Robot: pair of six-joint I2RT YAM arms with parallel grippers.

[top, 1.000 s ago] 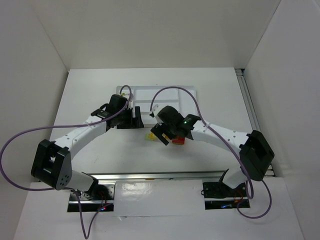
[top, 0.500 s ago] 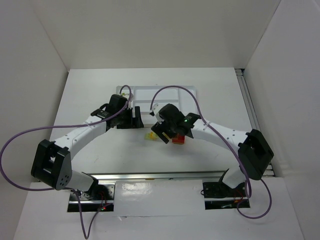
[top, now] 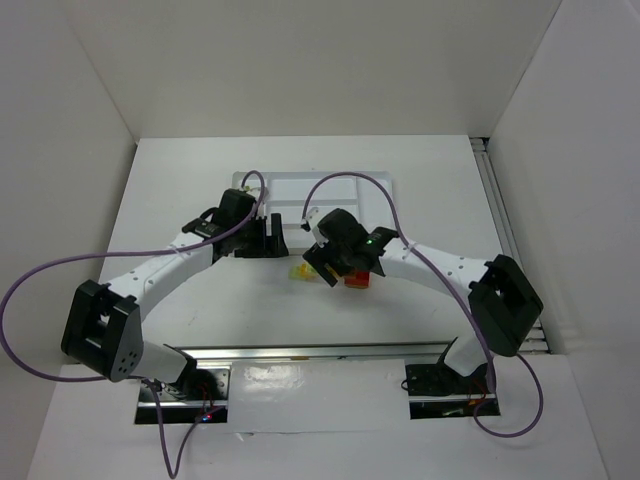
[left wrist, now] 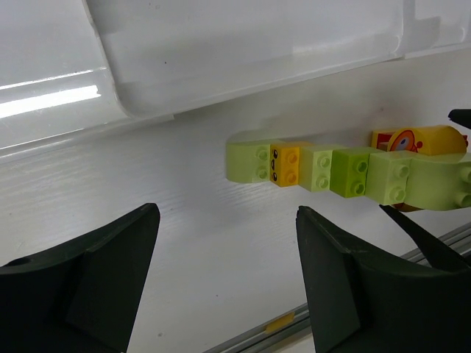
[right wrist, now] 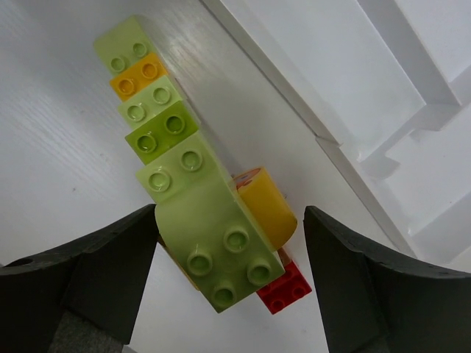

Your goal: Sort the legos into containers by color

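Progress: some yellow-green pieces sorted already, by look of it. Other legos lie as one joined row on table, outside tray (right wrist: 353,81), just beside its edge. Row's large lime end sits between jaws of right gripper (right wrist: 232,254), spread wide, gripping nothing. Row lies beyond and right of left gripper (left wrist: 221,276), jaws also apart, empty. Left compartment holds yellow-green pieces; other compartments in view bare; others hidden under arms. Left: split row, place all by colour.

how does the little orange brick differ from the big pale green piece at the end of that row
Colour: the orange brick is yellow-orange, the green piece pale lime.
Size: the orange brick is smaller than the green piece, with fewer studs.
Place: the orange brick sits between two green bricks; the green piece ends the row.
Both lie on the table, outside the tray.
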